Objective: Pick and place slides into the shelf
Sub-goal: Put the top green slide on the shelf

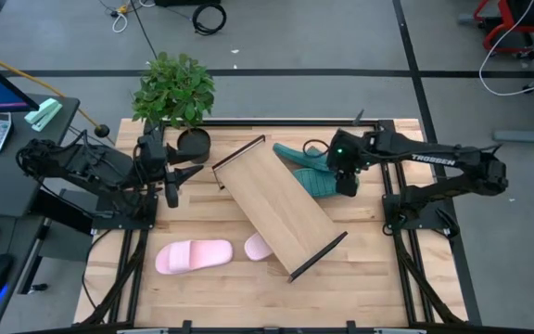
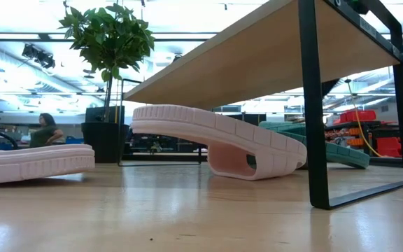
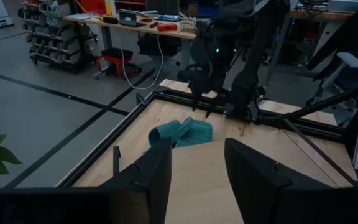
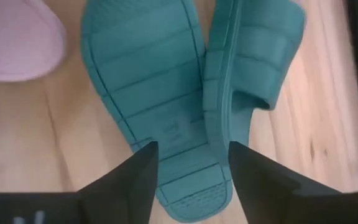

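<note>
Closest to the low camera, a pink slide point(image 2: 26, 162) lies flat on the worktop point(image 2: 201, 217), and a second pink slide point(image 2: 222, 140) sits partly under the shelf point(image 2: 257, 56), upside down on its strap. From above, the shelf point(image 1: 279, 208) lies diagonally across the middle of the worktop, its long axis running from the back left toward the front right, with black bars at both ends. No slide rests on it yet.

To the right of the shelf's far end lie the two teal slides point(image 1: 311, 169), pressed together side by side. The right end effector point(image 1: 346, 178) hangs directly above them. Its wrist camera looks straight down between its fingers: one teal slide lies sole up point(image 4: 151, 93), the other lies on its edge against it with the strap outward point(image 4: 257, 62). The fingers point(image 4: 138, 177) stand apart with nothing between them, straddling the seam where the two soles meet. The slides' long axis runs away from the fingers, so the jaws would close across the width. Judging by this, a straight descent risks pinching both slides at once.

The left end effector point(image 1: 169, 181) waits at the back left beside a potted plant point(image 1: 174, 90), fingers point(image 3: 157, 174) apart and empty. The right arm is clearly nearer the teal pair.
</note>
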`<state>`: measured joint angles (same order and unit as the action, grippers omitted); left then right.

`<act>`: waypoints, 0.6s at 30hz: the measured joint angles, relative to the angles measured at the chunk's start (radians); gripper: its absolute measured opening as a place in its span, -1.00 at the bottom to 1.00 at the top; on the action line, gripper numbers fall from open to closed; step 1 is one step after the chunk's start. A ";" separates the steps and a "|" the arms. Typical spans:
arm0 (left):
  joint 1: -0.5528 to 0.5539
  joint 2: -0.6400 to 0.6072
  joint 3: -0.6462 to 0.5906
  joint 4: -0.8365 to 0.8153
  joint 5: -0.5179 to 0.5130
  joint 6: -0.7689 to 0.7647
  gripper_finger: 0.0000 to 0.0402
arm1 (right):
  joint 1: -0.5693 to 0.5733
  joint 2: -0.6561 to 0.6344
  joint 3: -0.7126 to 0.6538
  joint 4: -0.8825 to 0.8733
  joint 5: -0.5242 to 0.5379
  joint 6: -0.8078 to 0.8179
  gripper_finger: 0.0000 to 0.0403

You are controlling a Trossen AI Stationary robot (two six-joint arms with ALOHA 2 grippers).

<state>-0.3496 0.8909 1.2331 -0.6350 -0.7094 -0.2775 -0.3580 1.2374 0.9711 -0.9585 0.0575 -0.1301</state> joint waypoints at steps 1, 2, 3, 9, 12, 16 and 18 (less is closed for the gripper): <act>0.000 0.000 0.000 0.000 0.000 0.000 -0.25 | 0.000 0.013 -0.006 0.012 0.006 -0.002 0.06; 0.000 0.000 0.000 0.000 0.000 0.000 -0.26 | 0.000 0.024 -0.012 0.020 0.006 -0.005 0.08; 0.000 0.000 0.000 0.000 0.000 0.000 -0.26 | 0.000 0.038 -0.016 0.020 0.007 -0.011 0.09; 0.000 0.000 0.000 0.000 0.000 -0.004 -0.28 | 0.000 0.122 -0.026 0.027 0.112 -0.055 0.13; 0.000 0.000 0.000 0.000 0.000 -0.005 -0.26 | 0.000 0.150 -0.026 0.058 0.199 -0.057 0.12; 0.000 0.000 0.000 0.000 0.000 -0.007 -0.24 | -0.009 0.169 -0.026 0.096 0.196 -0.075 0.10; 0.000 0.000 0.000 0.000 0.000 -0.007 -0.24 | -0.016 0.182 -0.026 0.098 0.189 -0.081 0.10</act>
<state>-0.3500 0.8909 1.2335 -0.6350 -0.7097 -0.2848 -0.3737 1.4195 0.9451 -0.8604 0.2466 -0.2113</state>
